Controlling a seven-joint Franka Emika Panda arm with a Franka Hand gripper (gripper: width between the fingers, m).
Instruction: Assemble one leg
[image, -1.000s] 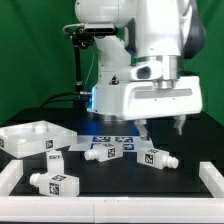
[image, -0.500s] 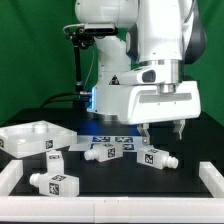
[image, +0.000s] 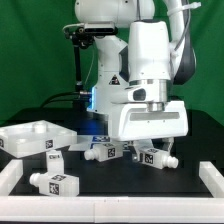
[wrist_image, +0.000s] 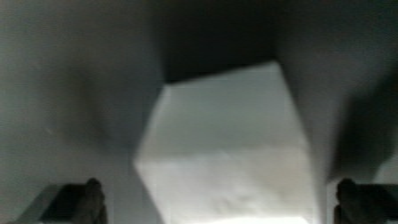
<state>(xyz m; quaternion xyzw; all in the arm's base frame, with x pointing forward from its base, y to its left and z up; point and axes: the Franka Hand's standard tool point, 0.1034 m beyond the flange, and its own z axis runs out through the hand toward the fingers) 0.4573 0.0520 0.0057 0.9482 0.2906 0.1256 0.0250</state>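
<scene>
Several stubby white legs with tag markers lie on the black table in the exterior view: one (image: 156, 158) right under my gripper, one (image: 105, 152) to its left, and two more (image: 55, 161) (image: 54, 182) at the front left. My gripper (image: 156, 148) is low over the first leg, its fingers open on either side of it and apart from it. The wrist view is blurred: a pale white shape (wrist_image: 222, 140) fills the gap between my dark fingertips (wrist_image: 75, 200), and the gripper (wrist_image: 222, 205) stands open.
The large white tray-like tabletop (image: 20, 142) lies at the exterior view's left. The marker board (image: 95, 140) lies behind the legs, mostly hidden by my hand. A white rail (image: 110, 206) borders the front of the table, with posts at both sides.
My hand has dropped from well above the table down to the rightmost leg and turned. The legs and tabletop have not moved.
</scene>
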